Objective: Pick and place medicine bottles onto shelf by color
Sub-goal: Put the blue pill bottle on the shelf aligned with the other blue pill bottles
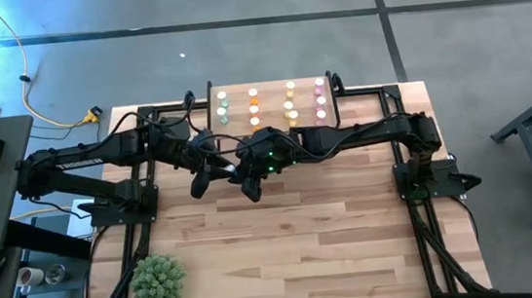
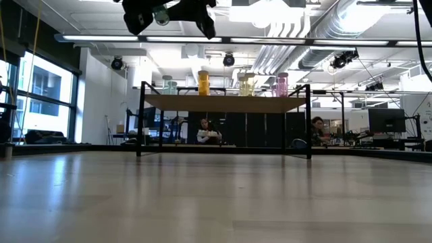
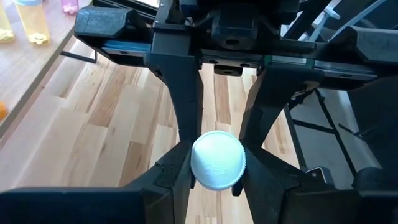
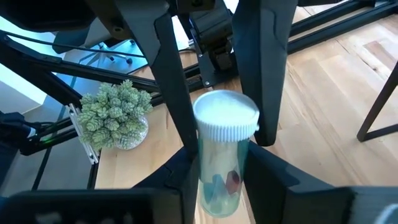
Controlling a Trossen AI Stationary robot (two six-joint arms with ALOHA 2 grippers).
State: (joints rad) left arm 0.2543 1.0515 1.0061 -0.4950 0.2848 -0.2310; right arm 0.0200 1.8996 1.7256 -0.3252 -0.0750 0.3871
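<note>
Above the middle of the table my two grippers meet tip to tip around one medicine bottle [image 4: 221,168], which has a white cap and a translucent greenish body. My left gripper [image 3: 217,186] is shut on its cap end and my right gripper [image 4: 221,196] on its body. In the high view the bottle shows by its white cap between the left gripper [image 1: 232,172] and right gripper [image 1: 251,176]. The low view shows it at the picture's top [image 2: 160,13]. The shelf [image 1: 270,92] stands at the far edge, with medicine bottles upright on it in colour columns: green [image 2: 169,86], orange [image 2: 203,82], yellow [image 2: 246,84], pink [image 2: 281,84]. My left gripper pinches the bottle's white cap [image 3: 217,160] between its two fingertips, coming from the table's left and slanting down. The cap's top faces this wrist. The bottle is lifted clear of the table. My right gripper pinches the translucent body [image 4: 217,186] below the cap between its two fingers, coming from the table's right and slanting down. The cap end points away from this wrist, toward the left arm. The bottle is held tilted, high above the tabletop.
A small green potted plant [image 1: 158,282] sits at the near left corner. Black frame rails [image 1: 146,229] run along the left and right sides. The near half of the wooden tabletop [image 1: 295,244] is bare. People sit in the room beyond the shelf [image 2: 209,133].
</note>
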